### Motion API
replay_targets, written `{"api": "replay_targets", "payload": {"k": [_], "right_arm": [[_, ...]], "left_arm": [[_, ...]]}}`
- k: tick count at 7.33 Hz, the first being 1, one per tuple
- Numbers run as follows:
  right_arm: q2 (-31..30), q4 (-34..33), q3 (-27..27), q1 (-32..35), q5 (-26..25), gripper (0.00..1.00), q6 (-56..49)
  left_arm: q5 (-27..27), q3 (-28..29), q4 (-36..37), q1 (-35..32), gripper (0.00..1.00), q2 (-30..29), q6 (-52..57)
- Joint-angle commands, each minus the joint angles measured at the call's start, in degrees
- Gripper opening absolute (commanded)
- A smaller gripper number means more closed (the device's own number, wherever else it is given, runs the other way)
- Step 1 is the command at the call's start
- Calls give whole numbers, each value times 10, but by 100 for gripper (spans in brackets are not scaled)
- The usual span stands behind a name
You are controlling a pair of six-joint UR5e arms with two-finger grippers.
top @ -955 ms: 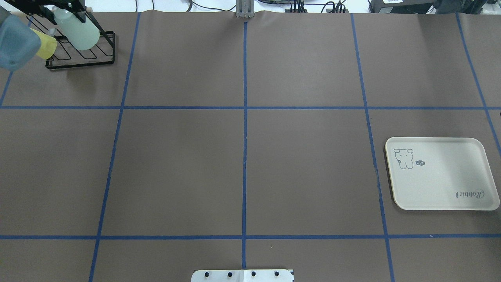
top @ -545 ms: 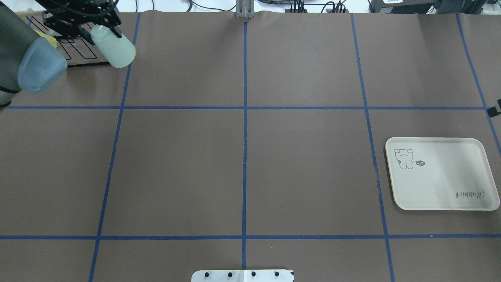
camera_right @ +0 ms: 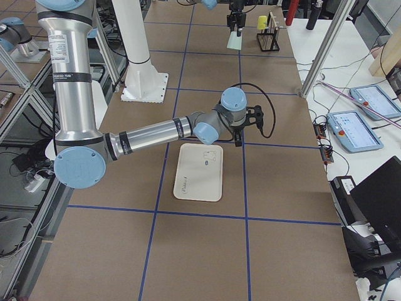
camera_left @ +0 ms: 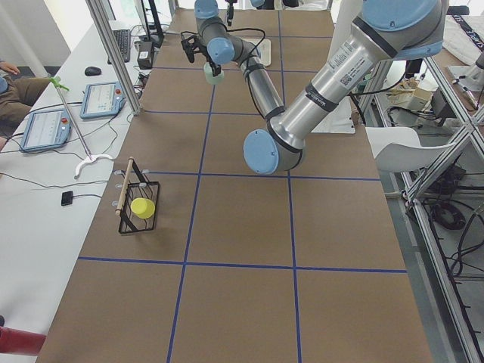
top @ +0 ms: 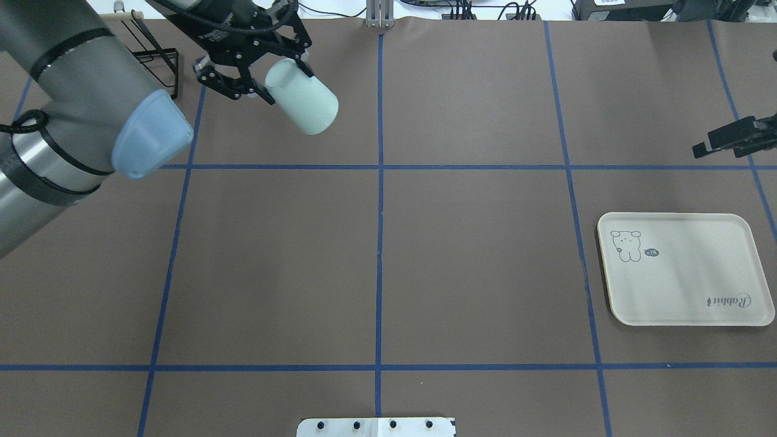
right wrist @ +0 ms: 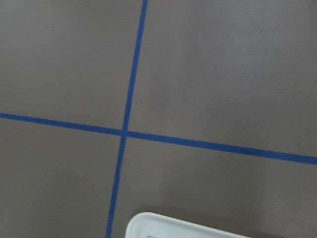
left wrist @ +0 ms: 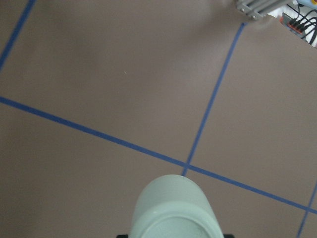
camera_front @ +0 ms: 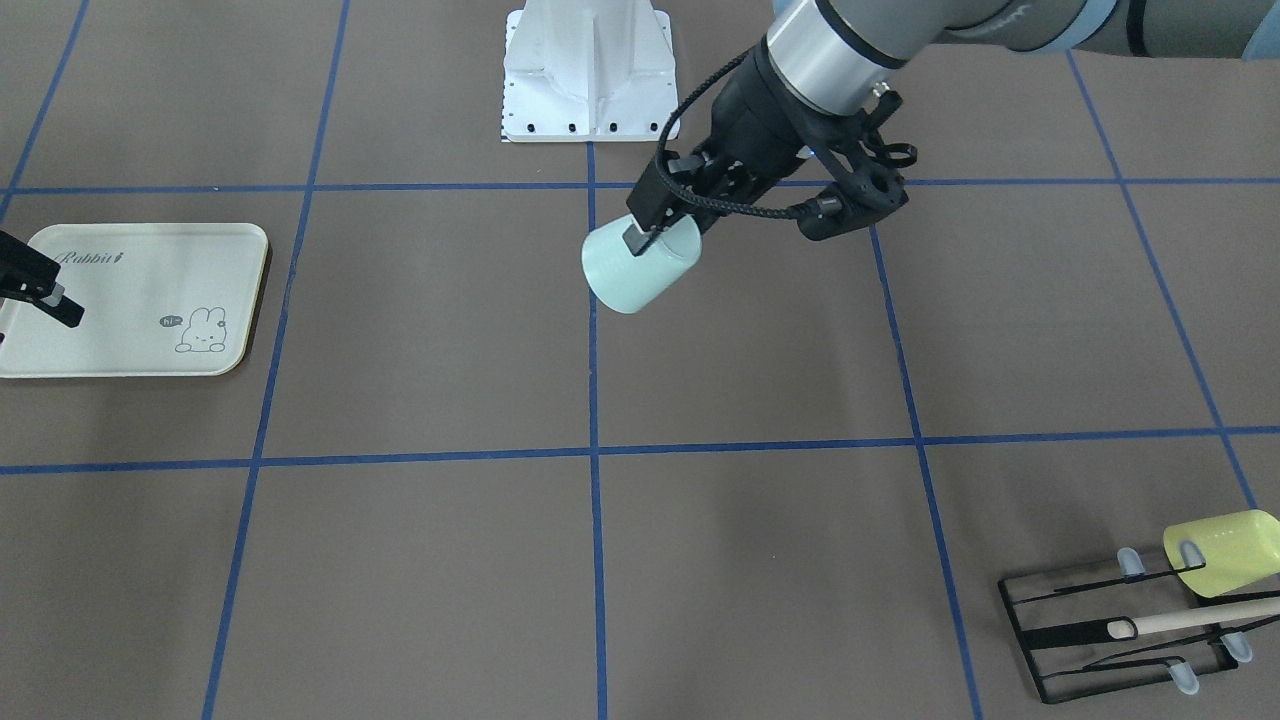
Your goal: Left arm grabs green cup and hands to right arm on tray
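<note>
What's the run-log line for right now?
phase: pre-handover | left hand: shut on green cup, airborne, tilted | right hand: by tray, open/shut unclear | handover: not yet

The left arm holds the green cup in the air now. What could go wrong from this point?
The left end effector pinches the green cup at one end only, tilted above the table, so it might slip or rotate while carried. The right end effector hovers far off, near the tray. At the hand-over it must grasp the cup's free end precisely, or it could knock the cup loose.
</note>
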Motion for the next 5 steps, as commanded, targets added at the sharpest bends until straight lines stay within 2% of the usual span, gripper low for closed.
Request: {"api": "replay_targets", "payload": {"k": [1,2,4,5], "right_arm": [[32,168,0,-54,-4,100,264],[39,254,-3,-75,-11,100,366],[72,335,3,-112,-18,100,491],[98,383,2,-125,-19,100,573]], "left_arm": [[80,9,-161,42,0,-1,-144],[114,9,-216,49,0,1,-198],[163,13,-389,50,0,39,-295],[165,12,-460,50,0,59,-338]]}}
